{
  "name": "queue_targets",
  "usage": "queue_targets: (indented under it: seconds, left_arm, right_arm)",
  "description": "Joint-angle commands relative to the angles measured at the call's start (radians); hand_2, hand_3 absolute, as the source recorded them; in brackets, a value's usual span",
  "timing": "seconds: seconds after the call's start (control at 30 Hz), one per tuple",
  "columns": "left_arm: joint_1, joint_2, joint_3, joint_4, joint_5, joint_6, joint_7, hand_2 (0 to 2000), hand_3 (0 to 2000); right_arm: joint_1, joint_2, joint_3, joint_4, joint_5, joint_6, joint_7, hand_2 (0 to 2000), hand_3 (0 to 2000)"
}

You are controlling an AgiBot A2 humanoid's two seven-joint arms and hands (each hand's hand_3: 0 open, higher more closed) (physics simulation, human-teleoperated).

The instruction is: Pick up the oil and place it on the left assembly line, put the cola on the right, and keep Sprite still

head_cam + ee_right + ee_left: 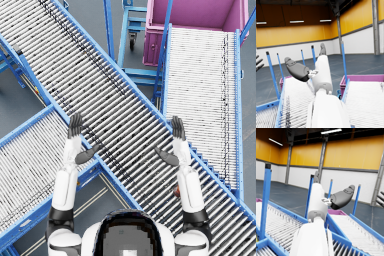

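Whole left robot hand (75, 142) — overhead only.

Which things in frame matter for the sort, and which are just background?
Job: left hand and right hand, both empty; left assembly line; right assembly line; central conveyor under the hands. No bottle clearly visible.
Background: pink bin; blue trolley frame.

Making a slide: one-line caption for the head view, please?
Left hand and right hand hover open above opposite edges of the diagonal roller conveyor, pink bin beyond.
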Motion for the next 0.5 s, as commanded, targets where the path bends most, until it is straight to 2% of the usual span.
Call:
queue_targets:
  seconds: [0.03, 0.27, 0.5]
  left_arm:
    - [0.042, 0.012, -0.054, -0.018, 0.000, -0.001, -0.001, 0, 0]
    - [0.070, 0.027, -0.121, -0.017, 0.298, -0.002, -0.002, 0, 0]
    - [0.093, 0.036, -0.167, -0.024, 0.371, -0.003, -0.003, 0, 0]
  right_arm:
    - [0.036, -0.014, -0.049, 0.033, 0.044, -0.001, 0.001, 0, 0]
    - [0.057, -0.031, -0.103, 0.036, 0.343, -0.003, 0.003, 0, 0]
    - [0.070, -0.042, -0.165, 0.037, 0.417, -0.004, 0.004, 0, 0]
